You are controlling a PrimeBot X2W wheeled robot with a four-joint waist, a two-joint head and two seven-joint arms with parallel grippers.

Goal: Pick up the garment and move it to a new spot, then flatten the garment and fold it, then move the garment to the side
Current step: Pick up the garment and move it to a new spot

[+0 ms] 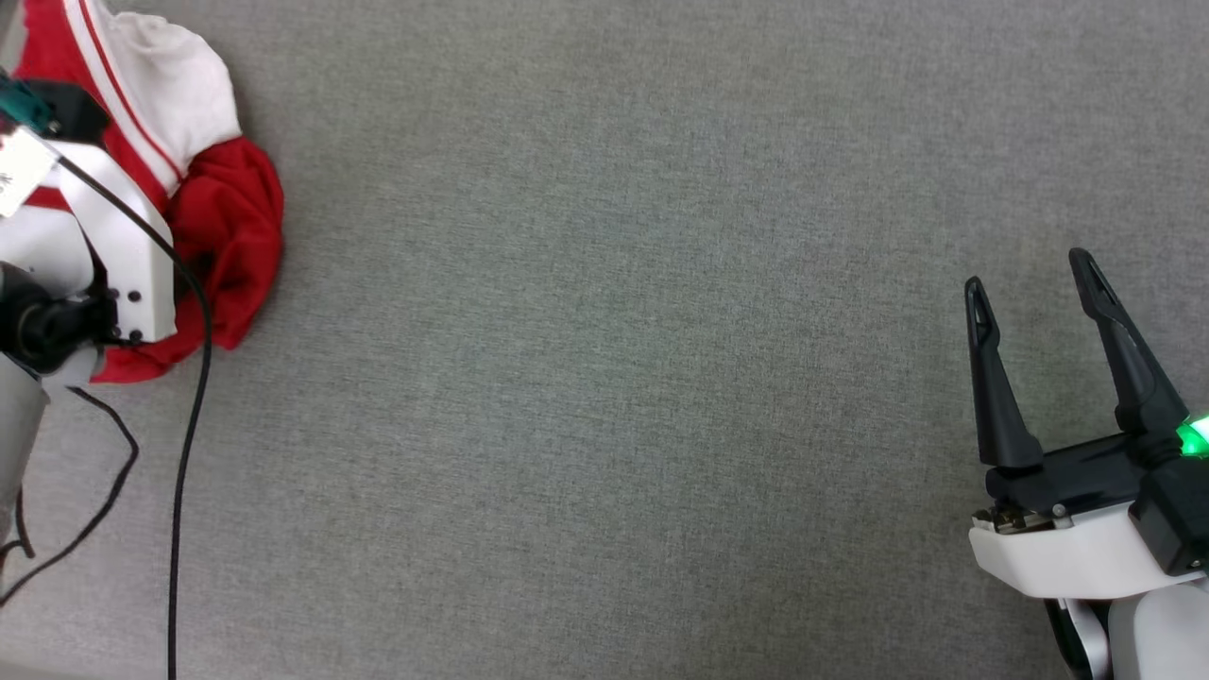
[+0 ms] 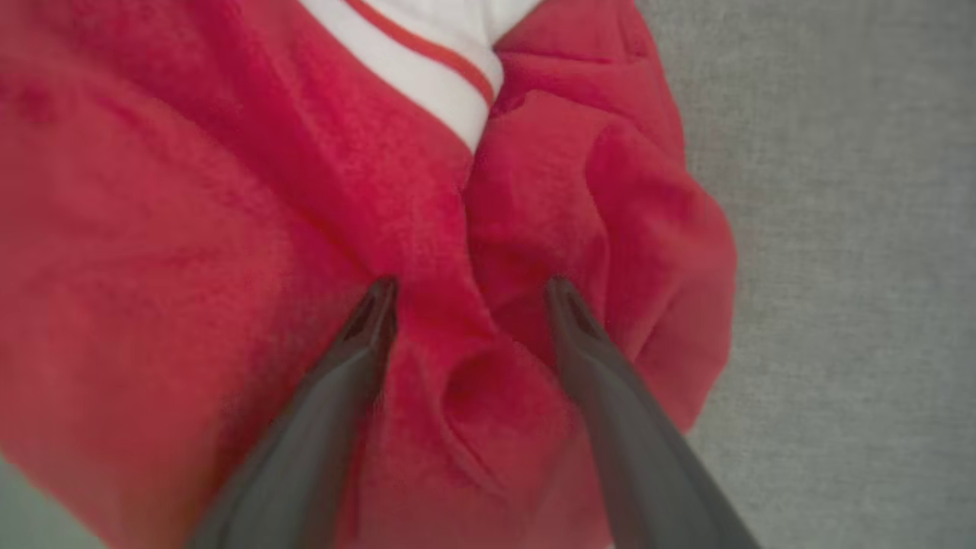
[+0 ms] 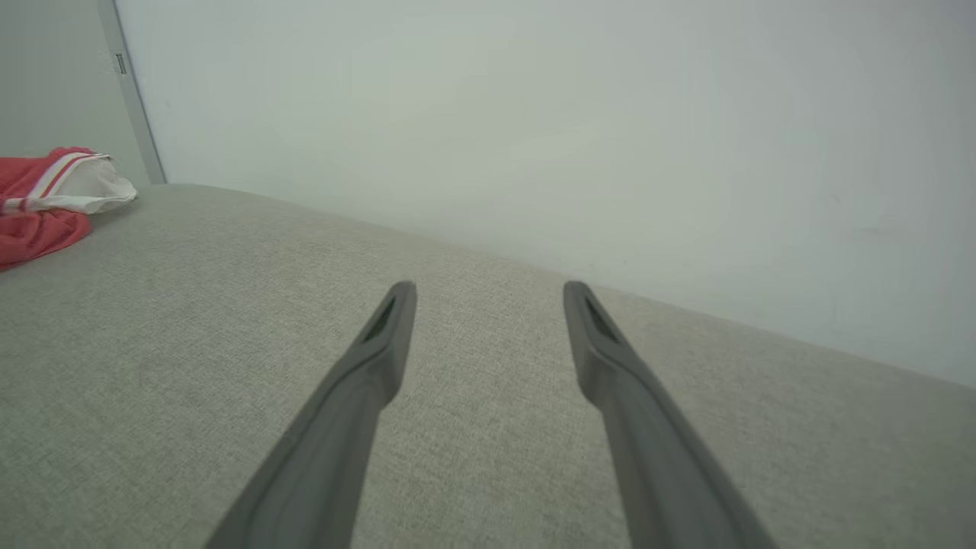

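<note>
**Garment** [image 1: 227, 217]: crumpled heap at the far left edge of the grey cloth surface [image 1: 604, 378].
**Left gripper** [image 2: 470, 284]: fingers spread, tips sunk in red folds, a ridge of cloth between them, not yet pinched. Best closed on that thick ridge, then lifted straight.
**Right gripper** [image 1: 1028, 269]: spread, empty, well apart.
**Hazard:** the black cable [image 1: 189, 406] beside the heap may snag.

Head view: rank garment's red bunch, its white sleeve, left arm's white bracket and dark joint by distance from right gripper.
From the right gripper:
1. Red bunch, left.
2. White sleeve, upper left, and white bracket, left: too close to call.
3. Dark joint, left edge.
</note>
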